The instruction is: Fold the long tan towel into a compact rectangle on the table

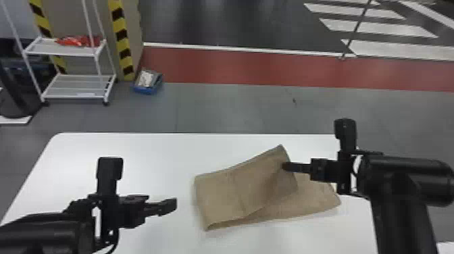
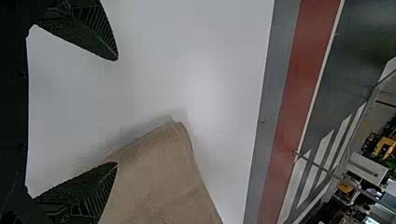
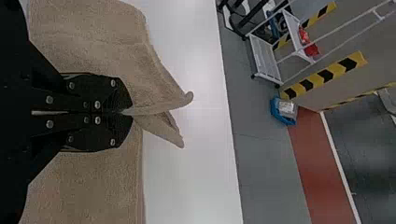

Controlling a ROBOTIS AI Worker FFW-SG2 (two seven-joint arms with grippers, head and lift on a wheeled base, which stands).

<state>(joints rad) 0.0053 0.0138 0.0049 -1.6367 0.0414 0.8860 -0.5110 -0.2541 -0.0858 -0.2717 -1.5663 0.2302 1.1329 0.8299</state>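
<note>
The tan towel (image 1: 219,199) lies right of the table's middle, its upper layer doubled over from the left and lifted at its right end. There my right gripper (image 1: 287,166) holds that layer's edge above the lower layer. In the right wrist view the right gripper (image 3: 123,112) is closed on a pinch of the towel (image 3: 102,51). Left of the towel, apart from it in the head view, is my left gripper (image 1: 170,205). The left wrist view has the left gripper (image 2: 116,112) with its fingers wide apart and a towel corner (image 2: 159,177) beyond the lower finger.
The white table (image 1: 135,152) has its far edge beyond the towel. On the floor behind stand a white rack (image 1: 77,77) with red items on it and, beside a striped post, a blue box (image 1: 147,82).
</note>
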